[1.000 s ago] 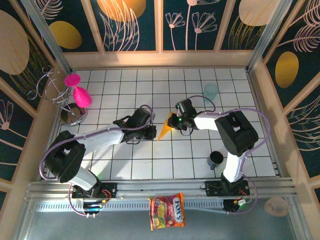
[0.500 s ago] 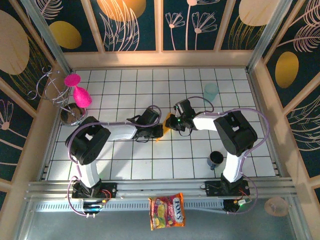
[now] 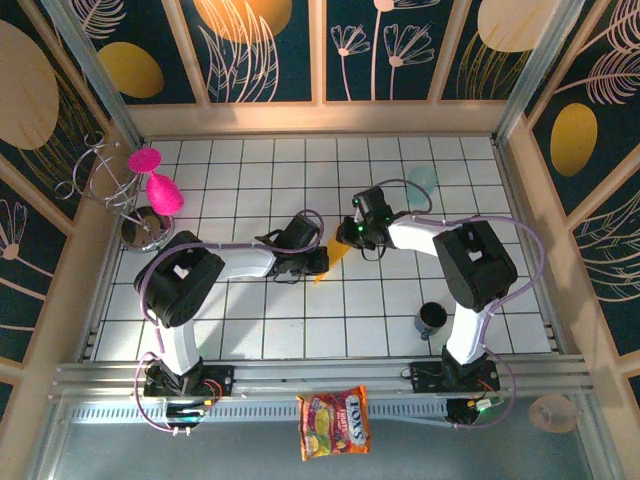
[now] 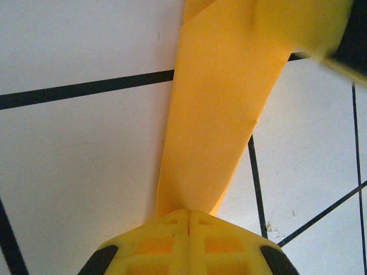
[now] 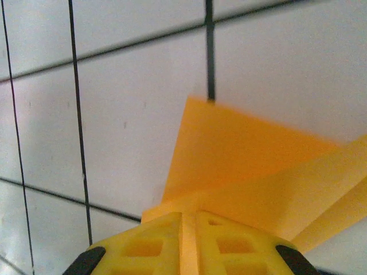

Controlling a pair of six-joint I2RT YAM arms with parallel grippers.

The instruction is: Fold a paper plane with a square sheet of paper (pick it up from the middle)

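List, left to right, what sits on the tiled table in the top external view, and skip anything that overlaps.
Wire rack → folded orange paper → pale teal cup.

My left arm (image 3: 235, 266) and right arm (image 3: 425, 238) wear white shells on the links, with bulky black housings at the big joints. A thin lilac cable (image 3: 540, 262) runs in loose loops along each of them. My bases (image 3: 185, 384) are black blocks with wires bunched around them, and the right one carries a small green light (image 3: 487, 404). A second green dot (image 3: 358, 229) glows near my right wrist. My left gripper (image 4: 188, 213) and right gripper (image 5: 189, 216) are bright yellow plastic. Each is moulded with shallow square pockets across the face, with a fine seam down the middle and rounded black pieces at the outer corners.
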